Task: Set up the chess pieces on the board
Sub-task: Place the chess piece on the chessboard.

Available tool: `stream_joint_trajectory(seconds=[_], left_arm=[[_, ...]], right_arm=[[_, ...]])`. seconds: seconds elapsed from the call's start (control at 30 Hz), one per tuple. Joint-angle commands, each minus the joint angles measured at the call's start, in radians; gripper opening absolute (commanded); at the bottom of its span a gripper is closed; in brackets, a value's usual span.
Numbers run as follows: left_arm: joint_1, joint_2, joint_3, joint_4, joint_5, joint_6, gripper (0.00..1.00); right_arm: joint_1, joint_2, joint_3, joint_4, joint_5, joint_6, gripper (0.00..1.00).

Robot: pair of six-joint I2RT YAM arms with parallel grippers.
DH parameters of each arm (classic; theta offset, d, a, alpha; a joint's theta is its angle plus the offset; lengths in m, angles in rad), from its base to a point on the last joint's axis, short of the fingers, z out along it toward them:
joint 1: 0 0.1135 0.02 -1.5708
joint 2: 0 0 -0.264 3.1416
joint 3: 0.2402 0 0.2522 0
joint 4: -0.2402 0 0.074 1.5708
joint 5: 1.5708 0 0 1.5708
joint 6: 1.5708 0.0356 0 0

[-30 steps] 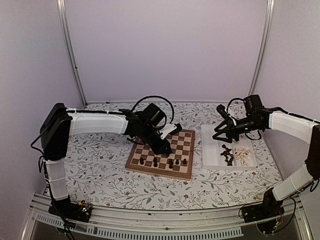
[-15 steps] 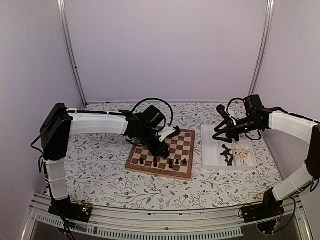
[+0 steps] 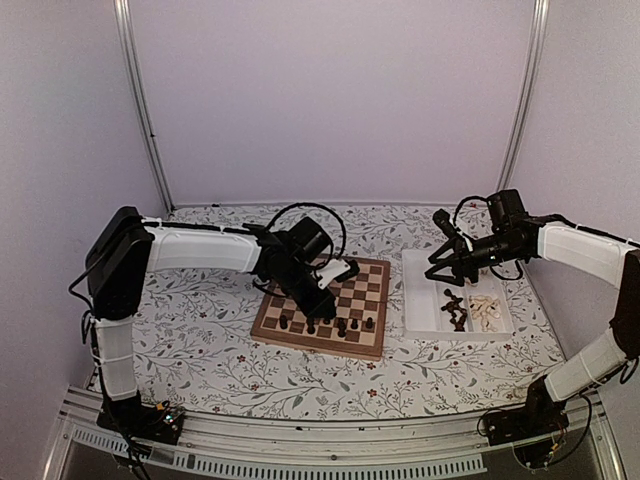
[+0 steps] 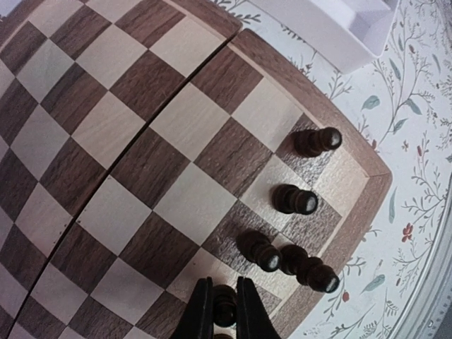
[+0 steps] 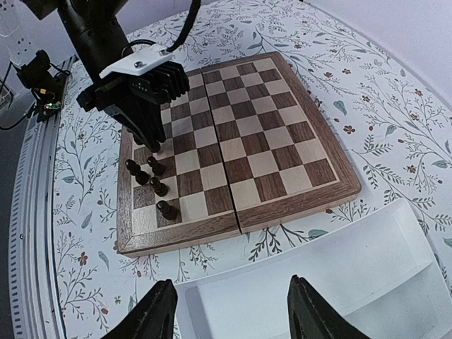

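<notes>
Left fingers (image 4: 201, 314) pinch a dark piece (image 4: 224, 305) at the board (image 4: 169, 198) edge (other dark pieces (image 4: 296, 201) alongside); right fingers (image 5: 157, 314) gape empty above the white tray (image 5: 339, 268).

Lab enclosure: plain walls (image 3: 330, 100), aluminium posts (image 3: 140, 100)

soft even light, faint shadows, wrist views bowed at edges.
</notes>
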Motion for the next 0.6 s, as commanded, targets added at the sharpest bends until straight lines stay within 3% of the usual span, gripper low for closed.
stream_joint_trajectory(seconds=[0.0,0.2,0.57], left_arm=[[0.002,0.026,0.020,-0.007,-0.011,0.009,0.08],[0.002,0.030,0.022,-0.008,-0.022,0.008,0.13],[0.002,0.030,0.019,0.014,-0.033,0.004,0.12]], right_arm=[[-0.005,0.010,0.000,-0.009,-0.013,-0.008,0.57],[-0.005,0.016,0.002,-0.012,-0.016,-0.011,0.57],[-0.006,0.020,0.003,-0.016,-0.019,-0.013,0.57]])
